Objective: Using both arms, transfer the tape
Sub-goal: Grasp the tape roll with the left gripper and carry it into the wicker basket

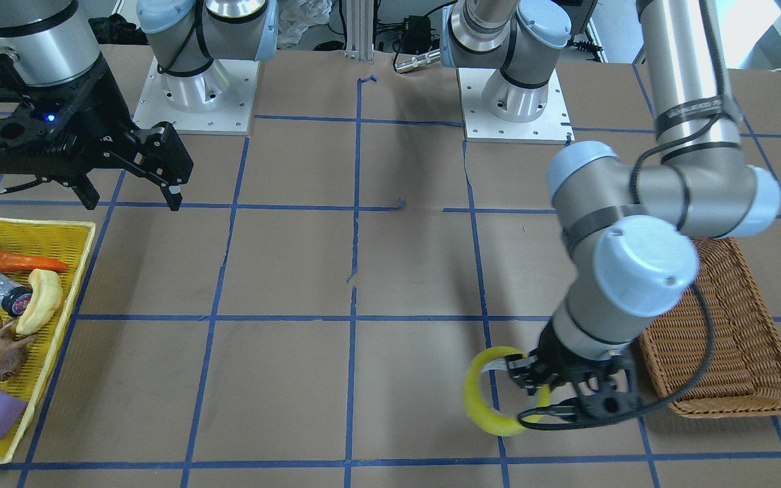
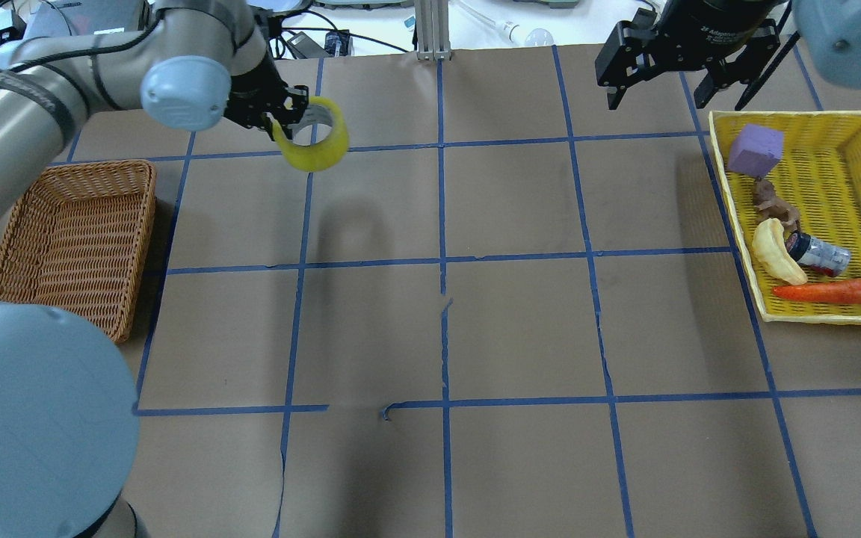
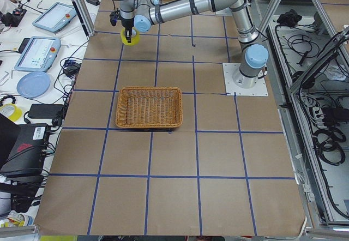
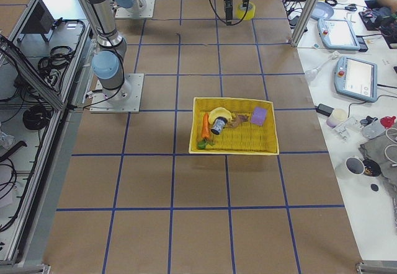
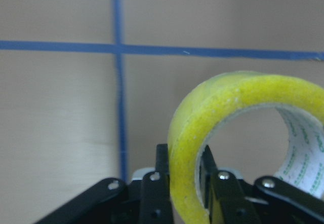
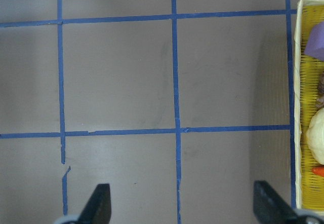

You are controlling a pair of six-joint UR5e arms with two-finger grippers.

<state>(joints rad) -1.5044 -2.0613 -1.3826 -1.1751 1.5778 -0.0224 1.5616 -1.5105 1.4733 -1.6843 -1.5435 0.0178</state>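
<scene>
**Finding 1: task item.** The roll of translucent yellow packing tape with a white inner core (image 1: 475,396) is at the lower right of the front-facing view and the upper left of the overhead view. The black two-finger left gripper (image 1: 529,379) carries it. This gripper is clamped on the wall of the ring, one finger inside the core and one outside, as the left wrist view shows. The roll appears clear of the brown paper-covered table (image 1: 282,379), since its shadow lies apart from it in the overhead view.

**Finding 2: second arm.** The black right gripper (image 1: 133,196), at the upper left of the front-facing view, is spread wide and holds nothing. It is well apart from the roll and near the yellow plastic mesh basket (image 1: 38,224).

**Risks, as judged:**
- The grip takes only a narrow section of the ring, and most of the roll overhangs it. A quick swing or a sudden stop could make the roll pivot or slide out between the fingers.
- If the roll must pass to the other arm, its free arc is the only place to take hold. A poorly aligned approach would strike the roll or the fingers.
- The brown woven wicker basket (image 1: 723,379) sits just beside the left wrist. The looped black cable (image 1: 699,352) there could catch its rim.
- Letting go over the rim rather than inside it could send the roll rolling across the table.
</scene>
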